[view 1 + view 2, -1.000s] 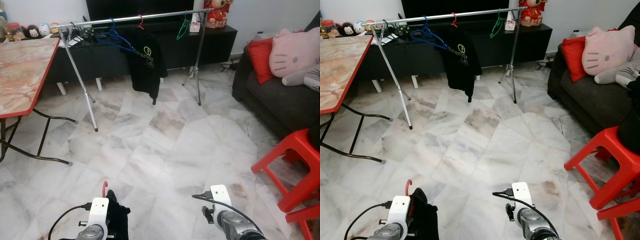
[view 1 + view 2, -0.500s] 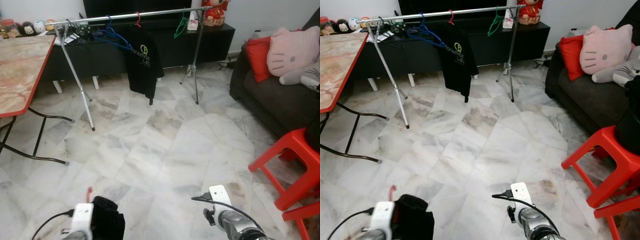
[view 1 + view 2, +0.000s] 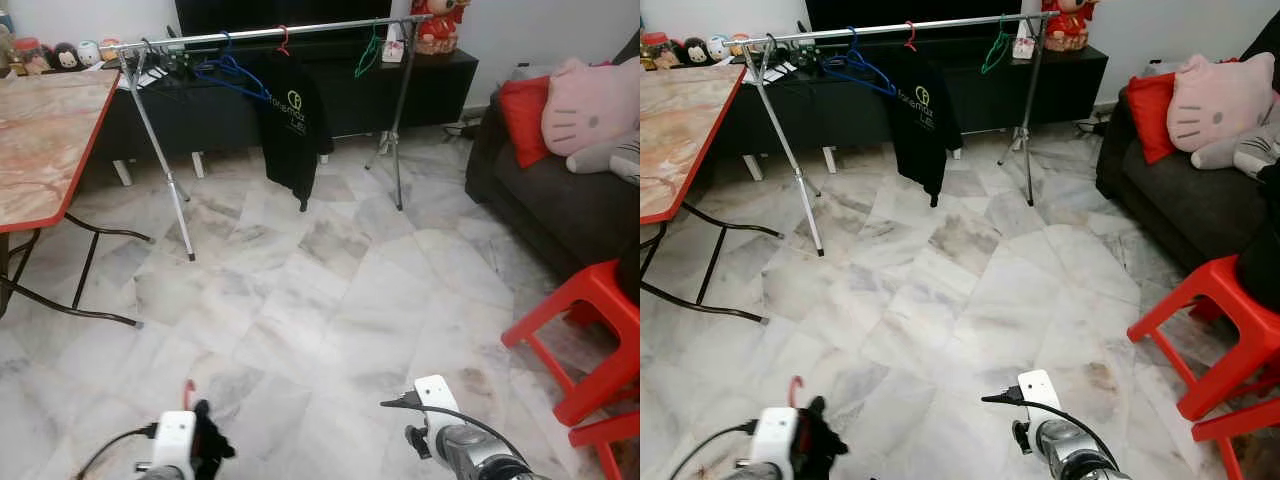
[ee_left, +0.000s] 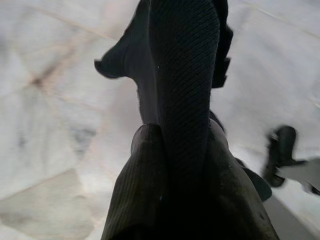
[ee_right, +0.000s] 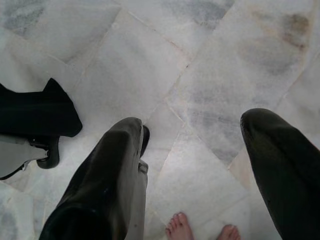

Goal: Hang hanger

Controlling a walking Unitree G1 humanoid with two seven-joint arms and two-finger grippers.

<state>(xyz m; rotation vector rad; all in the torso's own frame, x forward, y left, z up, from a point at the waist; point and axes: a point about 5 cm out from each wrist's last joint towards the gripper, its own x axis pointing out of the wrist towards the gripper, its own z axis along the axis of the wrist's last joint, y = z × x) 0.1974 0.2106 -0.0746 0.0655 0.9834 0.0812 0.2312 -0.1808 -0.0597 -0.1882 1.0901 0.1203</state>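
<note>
While the marble floor (image 3: 330, 300) spreads wide ahead, a silver clothes rail (image 3: 270, 35) is seen across the room, well apart from the robot, with a black shirt (image 3: 293, 130), a blue hanger (image 3: 232, 75) and a green hanger (image 3: 368, 55) hung on it. A red stool (image 3: 585, 335) is seen to the right. The left claw (image 4: 180, 125) is held low, shut upon a dark garment (image 3: 212, 448) on the red-hooked hanger (image 3: 188, 392). The right claw (image 5: 197, 165) is held spread apart, gripping nothing, above bare toes (image 5: 179, 227).

Silver arms (image 3: 470, 452), white wrist blocks (black cables).
</note>
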